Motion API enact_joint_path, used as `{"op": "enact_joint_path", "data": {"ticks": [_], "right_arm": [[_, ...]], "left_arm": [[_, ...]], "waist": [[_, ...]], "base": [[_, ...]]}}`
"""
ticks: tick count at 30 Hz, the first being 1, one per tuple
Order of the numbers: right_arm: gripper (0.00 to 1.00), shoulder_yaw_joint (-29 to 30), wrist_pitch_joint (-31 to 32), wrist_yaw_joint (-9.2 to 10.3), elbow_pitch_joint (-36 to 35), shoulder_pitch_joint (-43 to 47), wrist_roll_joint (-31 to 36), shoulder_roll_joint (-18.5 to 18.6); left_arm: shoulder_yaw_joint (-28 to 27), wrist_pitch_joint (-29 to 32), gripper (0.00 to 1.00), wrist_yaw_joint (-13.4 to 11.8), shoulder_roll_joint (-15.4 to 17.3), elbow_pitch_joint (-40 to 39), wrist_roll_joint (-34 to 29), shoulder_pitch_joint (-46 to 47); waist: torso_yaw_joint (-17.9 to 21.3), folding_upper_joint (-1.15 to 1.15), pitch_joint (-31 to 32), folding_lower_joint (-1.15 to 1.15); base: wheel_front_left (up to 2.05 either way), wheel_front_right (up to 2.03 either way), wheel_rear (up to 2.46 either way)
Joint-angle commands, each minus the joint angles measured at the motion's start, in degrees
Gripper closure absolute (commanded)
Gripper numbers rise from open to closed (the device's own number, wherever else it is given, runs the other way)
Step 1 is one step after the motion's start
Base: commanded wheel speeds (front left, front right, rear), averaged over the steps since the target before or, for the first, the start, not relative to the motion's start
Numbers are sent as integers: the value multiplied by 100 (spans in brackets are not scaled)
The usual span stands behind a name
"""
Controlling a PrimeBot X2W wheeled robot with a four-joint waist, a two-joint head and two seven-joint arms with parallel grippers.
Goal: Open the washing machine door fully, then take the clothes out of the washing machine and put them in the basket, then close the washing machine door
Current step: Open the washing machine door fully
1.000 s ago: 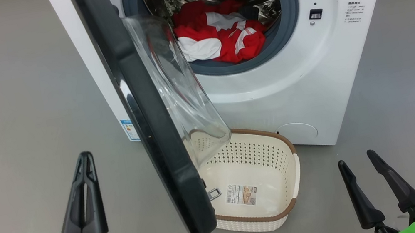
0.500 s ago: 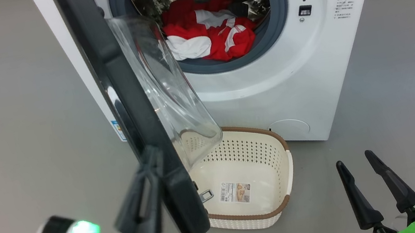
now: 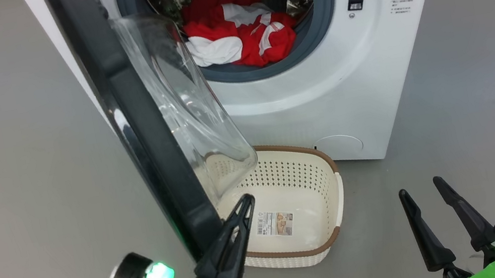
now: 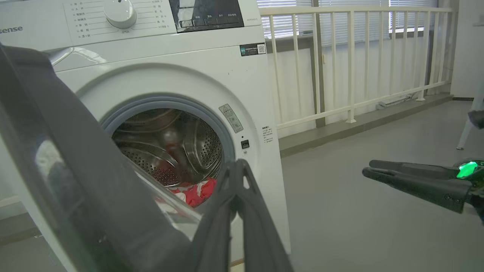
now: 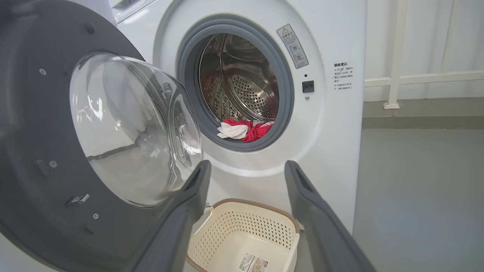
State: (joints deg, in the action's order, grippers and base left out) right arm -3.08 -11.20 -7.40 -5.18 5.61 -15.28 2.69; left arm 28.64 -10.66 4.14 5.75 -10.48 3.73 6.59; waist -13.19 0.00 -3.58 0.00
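Head view: the left end effector (image 3: 244,204), fingers pressed shut, sits by the inner lower edge of the large round black-rimmed, glass-bowled washing machine door (image 3: 140,127), half-swung above the cream perforated plastic basket (image 3: 330,170). Contact is unclear.

A steady outward push along the hinge arc suits best.

Left wrist view: the blurred rim hides most of the soft red and white fabric clothes (image 4: 196,190) in the drum.

Right wrist view: the right end effector (image 5: 247,166) gapes, empty, its fingers cutting off the basket.
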Motion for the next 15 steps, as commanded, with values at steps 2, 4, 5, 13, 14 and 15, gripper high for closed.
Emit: {"op": "enact_joint_path", "data": {"ticks": [2,4,5,13,14,15], "right_arm": [[0,-160,-21,-9,-173,-215,-112,19],[0,-159,-21,-9,-177,-218,-116,19],[0,-162,-19,-9,-178,-220,-117,19],[0,-159,-32,-9,-181,-246,-113,19],[0,-160,-29,-9,-184,-245,-116,19],[0,-160,-28,-9,-190,-247,-120,19]], "left_arm": [[-133,9,100,31,1,123,101,243],[-126,30,100,14,1,311,98,264],[-130,36,100,2,-5,399,115,272],[-157,21,100,-73,-8,824,165,351],[-164,18,100,-87,-4,856,165,356],[-171,16,100,-101,1,884,166,362]], "waist": [[35,0,-31,0],[51,0,-44,0],[59,0,-50,0],[76,0,-87,0],[75,0,-88,0],[73,0,-92,0]], "base": [[0,0,0],[0,0,0],[0,0,0],[0,0,0],[0,0,0],[0,0,0]]}}
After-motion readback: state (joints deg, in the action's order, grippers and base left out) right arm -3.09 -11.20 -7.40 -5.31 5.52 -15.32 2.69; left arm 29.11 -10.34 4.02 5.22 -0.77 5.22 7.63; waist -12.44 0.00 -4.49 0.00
